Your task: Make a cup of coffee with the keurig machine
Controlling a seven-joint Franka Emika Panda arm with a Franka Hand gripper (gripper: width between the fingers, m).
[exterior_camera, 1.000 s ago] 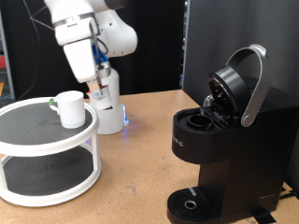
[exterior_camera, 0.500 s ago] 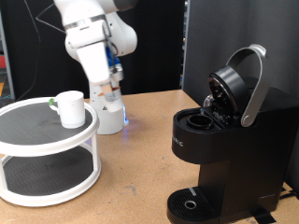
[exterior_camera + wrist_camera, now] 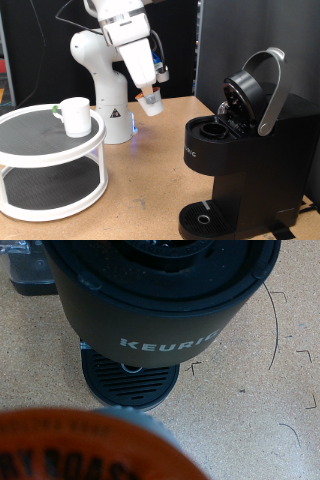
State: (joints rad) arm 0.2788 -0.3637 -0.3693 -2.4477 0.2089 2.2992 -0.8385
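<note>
From my exterior view, nothing stands between the hand [image 3: 151, 101] and the keurig machine [image 3: 240, 150]; only open wooden bench [image 3: 140, 190] lies below that gap. The hand hangs in the air above the bench, between the arm's white base [image 3: 112, 105] and the machine, pinching a small pale coffee pod [image 3: 151, 102] at its tip. In my wrist view the pod [image 3: 90, 445] fills the lower edge as a blurred orange disc with dark lettering, and beyond it I see the machine's matte black body [image 3: 160, 290] with its white KEURIG lettering and the round slatted drip tray [image 3: 130, 378]. The machine's lid [image 3: 250, 92] is tilted up on its silver-grey handle, leaving the dark pod chamber [image 3: 213, 128] open; I can't make out anything inside it. The cup [image 3: 73, 116], plain white ceramic, sits on the top shelf of a round white two-tier stand [image 3: 50, 165] with dark mesh shelves, at the exterior view's left, well apart from the hand.
</note>
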